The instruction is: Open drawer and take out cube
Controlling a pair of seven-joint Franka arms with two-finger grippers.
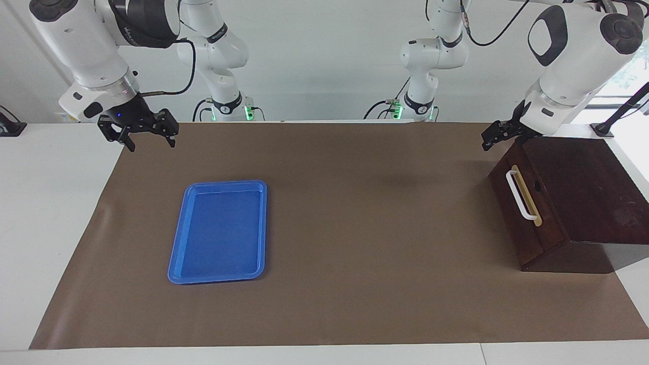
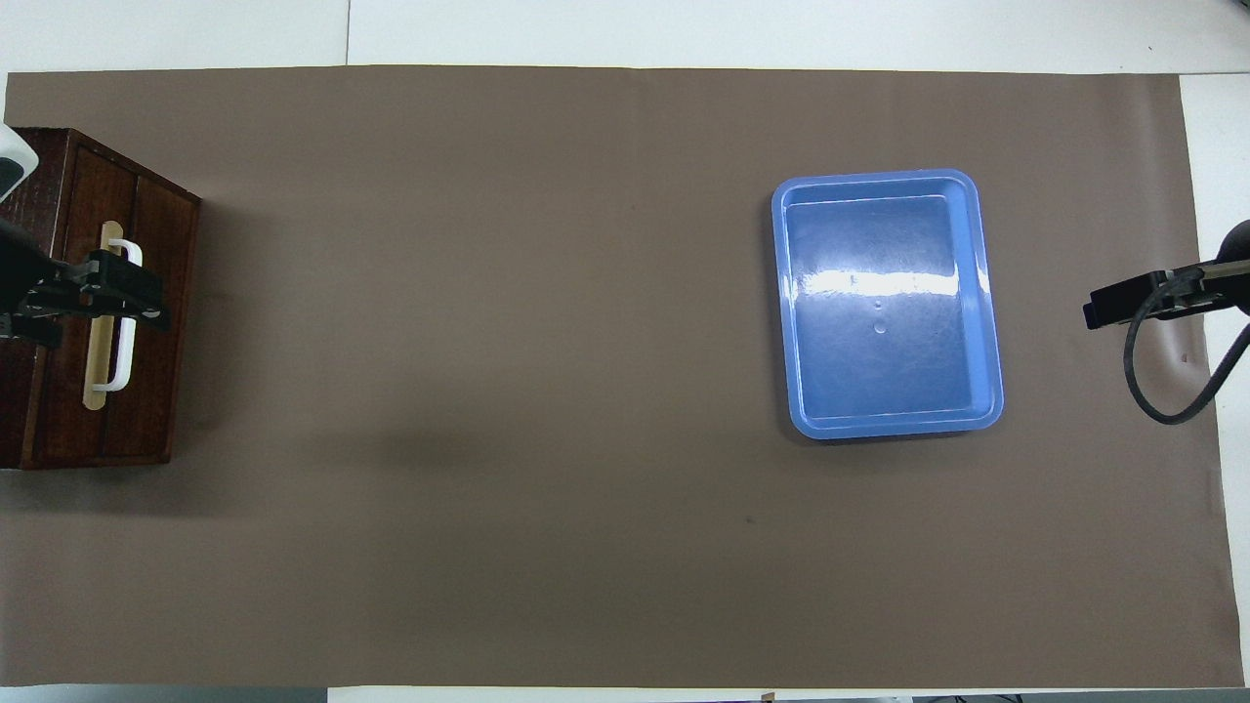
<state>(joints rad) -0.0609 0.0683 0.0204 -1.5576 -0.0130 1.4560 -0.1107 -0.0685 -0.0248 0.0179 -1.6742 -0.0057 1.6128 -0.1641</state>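
Surface (image 1: 30, 213): white, with a brown mat (image 1: 355, 228) laid over most of it.
Box (image 1: 583, 192): dark wood, at the left arm's end of the surface, about midway between the mat's long edges.
Drawer (image 1: 514, 200): shut in the box, its front turned toward the middle of the mat.
Tray (image 1: 220, 230): flat, blue, lying toward the right arm's end of the mat.
Handle (image 1: 520, 195): white bar on a tan strip across the drawer front.
Left gripper (image 1: 499, 136): fingers apart, holding nothing, raised over the box's top edge above the handle.
Right gripper (image 1: 148, 137): fingers apart, holding nothing, over the mat at the right arm's end.
Cube: not visible.
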